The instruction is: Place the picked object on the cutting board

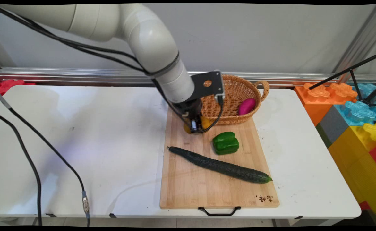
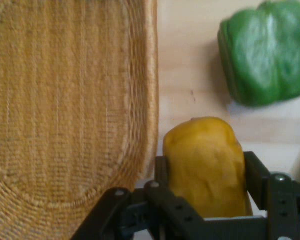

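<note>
At frame centre, a yellow pepper (image 2: 206,165) is clamped by the gripper (image 1: 194,125) on the board (image 1: 188,186), beside the basket (image 1: 236,93); the rim could be clipped if lifted low; the smooth skin might slip.

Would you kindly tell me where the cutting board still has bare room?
The cutting board is bare along its near edge, below the cucumber. Its far end is crowded: basket, green pepper, and the gripper with fingers around a yellow fruit.
</note>
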You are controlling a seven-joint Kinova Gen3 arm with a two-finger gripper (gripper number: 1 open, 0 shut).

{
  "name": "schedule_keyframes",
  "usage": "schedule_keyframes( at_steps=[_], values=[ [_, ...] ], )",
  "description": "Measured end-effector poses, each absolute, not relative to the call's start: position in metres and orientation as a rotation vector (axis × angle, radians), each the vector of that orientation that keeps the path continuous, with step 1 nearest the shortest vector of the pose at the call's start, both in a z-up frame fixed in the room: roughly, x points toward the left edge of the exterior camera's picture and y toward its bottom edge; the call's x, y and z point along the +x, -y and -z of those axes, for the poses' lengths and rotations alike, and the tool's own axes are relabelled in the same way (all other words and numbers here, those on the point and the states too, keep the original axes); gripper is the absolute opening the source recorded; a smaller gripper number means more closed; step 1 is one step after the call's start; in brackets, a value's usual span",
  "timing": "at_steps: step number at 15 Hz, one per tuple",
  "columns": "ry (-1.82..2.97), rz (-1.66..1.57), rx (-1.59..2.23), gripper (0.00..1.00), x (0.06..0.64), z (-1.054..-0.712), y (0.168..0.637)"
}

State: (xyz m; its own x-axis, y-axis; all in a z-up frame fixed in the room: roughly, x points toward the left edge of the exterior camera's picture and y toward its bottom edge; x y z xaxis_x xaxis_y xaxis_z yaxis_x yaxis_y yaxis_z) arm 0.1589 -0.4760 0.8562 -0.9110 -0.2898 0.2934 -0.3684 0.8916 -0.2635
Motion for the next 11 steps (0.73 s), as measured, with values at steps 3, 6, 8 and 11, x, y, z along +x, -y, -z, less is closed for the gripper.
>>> schedule_keyframes(
  at_steps=[3,6,8,11],
  values=[
    [2.855,-0.450,0.488,0.00,0.172,-0.837,0.472],
    [2.868,-0.430,0.479,0.00,0.176,-0.825,0.468],
    [2.866,-0.416,0.473,1.00,0.175,-0.821,0.465],
    [2.841,-0.417,0.462,1.00,0.168,-0.822,0.463]
  ],
)
